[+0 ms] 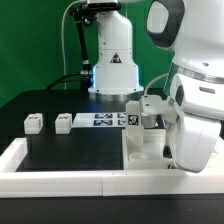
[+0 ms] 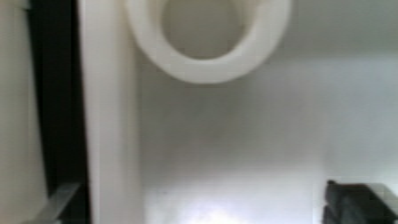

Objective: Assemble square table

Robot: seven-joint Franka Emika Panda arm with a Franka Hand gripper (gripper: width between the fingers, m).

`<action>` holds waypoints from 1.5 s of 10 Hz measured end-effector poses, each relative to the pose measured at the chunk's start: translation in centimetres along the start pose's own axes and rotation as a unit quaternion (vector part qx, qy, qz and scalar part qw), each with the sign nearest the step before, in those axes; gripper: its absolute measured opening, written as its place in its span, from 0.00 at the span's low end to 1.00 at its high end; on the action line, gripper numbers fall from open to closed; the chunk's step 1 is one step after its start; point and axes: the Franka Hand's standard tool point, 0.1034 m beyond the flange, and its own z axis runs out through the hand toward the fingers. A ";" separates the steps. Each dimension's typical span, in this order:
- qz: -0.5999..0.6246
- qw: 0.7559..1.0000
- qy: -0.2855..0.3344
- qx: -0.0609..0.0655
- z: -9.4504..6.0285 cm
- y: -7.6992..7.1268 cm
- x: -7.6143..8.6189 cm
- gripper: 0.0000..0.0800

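my gripper (image 1: 150, 117) is low over the slab (image 1: 143, 152), right of centre in the exterior frame, and the jaws are apart. wrist cam shows only white slab face and a round hole (image 2: 208, 40). my plan: square up on the slab edge, close slowly, keep it flat. a leg (image 1: 32, 123) and a second leg (image 1: 62, 122) wait mid-left.

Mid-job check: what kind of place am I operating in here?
Most likely a robotics lab test bench: a black table fenced by a low white border wall, a marker board with printed tags, and a green backdrop behind the arm.
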 end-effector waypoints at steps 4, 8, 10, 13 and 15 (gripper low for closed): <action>0.000 1.000 -0.001 0.004 0.0 -0.2 0.0 0.81; 0.007 1.000 -0.002 -0.009 -3.0 0.0 -0.9 0.81; 0.039 0.999 0.004 -0.017 -5.0 -0.6 -1.5 0.81; 0.088 0.996 0.005 -0.012 -5.0 -1.4 -1.4 0.81; 0.090 0.996 0.005 -0.012 -5.0 -1.4 -1.5 0.81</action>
